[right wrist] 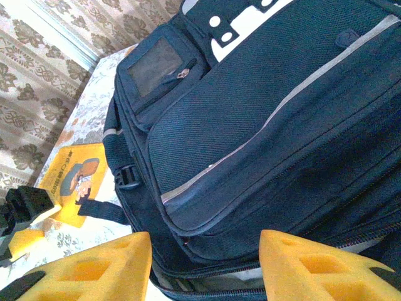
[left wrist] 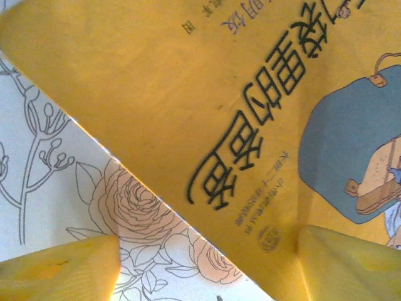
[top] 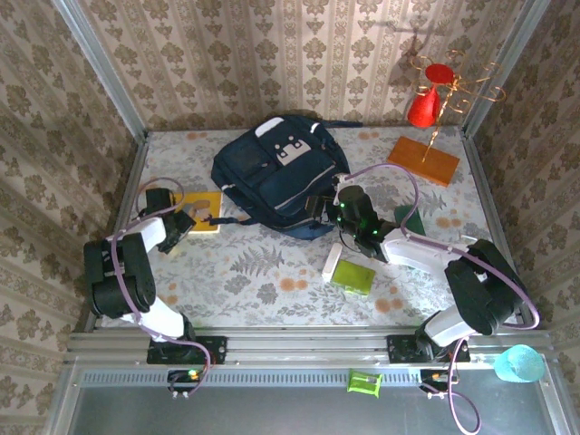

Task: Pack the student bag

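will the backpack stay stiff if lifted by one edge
Probably not: the student bag is soft fabric lying slumped, so it should sag and fold. Its coarse weave looks grippy rather than slippery. Loose straps may drag.

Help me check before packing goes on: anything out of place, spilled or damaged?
Nothing looks spilled or damaged. Two things sit off the table: a green packet on the front ledge and a teal cup past the near right corner, far from the student bag.
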Robot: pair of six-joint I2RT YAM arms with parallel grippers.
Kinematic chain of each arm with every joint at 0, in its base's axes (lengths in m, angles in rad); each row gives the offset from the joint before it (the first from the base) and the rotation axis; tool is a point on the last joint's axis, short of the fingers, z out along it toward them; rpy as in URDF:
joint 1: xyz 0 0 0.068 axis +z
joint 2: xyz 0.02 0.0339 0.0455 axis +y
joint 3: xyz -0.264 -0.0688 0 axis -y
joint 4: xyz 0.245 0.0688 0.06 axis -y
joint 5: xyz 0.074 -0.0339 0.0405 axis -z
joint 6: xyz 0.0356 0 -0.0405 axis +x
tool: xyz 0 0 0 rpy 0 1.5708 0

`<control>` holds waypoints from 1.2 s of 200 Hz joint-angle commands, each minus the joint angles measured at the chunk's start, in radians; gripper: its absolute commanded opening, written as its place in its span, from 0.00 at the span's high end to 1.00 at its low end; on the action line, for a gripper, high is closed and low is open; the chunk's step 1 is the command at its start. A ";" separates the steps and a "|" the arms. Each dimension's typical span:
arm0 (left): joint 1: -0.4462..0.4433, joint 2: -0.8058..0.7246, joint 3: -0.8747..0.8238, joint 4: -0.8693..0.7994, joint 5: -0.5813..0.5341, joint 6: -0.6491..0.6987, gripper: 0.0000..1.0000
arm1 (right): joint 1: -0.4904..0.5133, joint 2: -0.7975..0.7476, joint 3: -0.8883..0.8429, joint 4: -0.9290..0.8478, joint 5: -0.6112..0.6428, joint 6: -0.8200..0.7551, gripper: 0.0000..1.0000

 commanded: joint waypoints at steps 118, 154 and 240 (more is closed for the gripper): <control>0.023 0.100 0.004 0.258 0.086 0.027 0.81 | -0.007 0.054 -0.004 0.044 -0.049 0.051 0.50; 0.041 0.076 -0.026 0.285 0.104 0.031 0.94 | -0.007 0.051 -0.003 0.039 -0.050 0.055 0.51; 0.052 -0.298 -0.294 0.223 0.081 0.031 1.00 | -0.004 0.011 0.005 -0.023 -0.049 0.036 0.51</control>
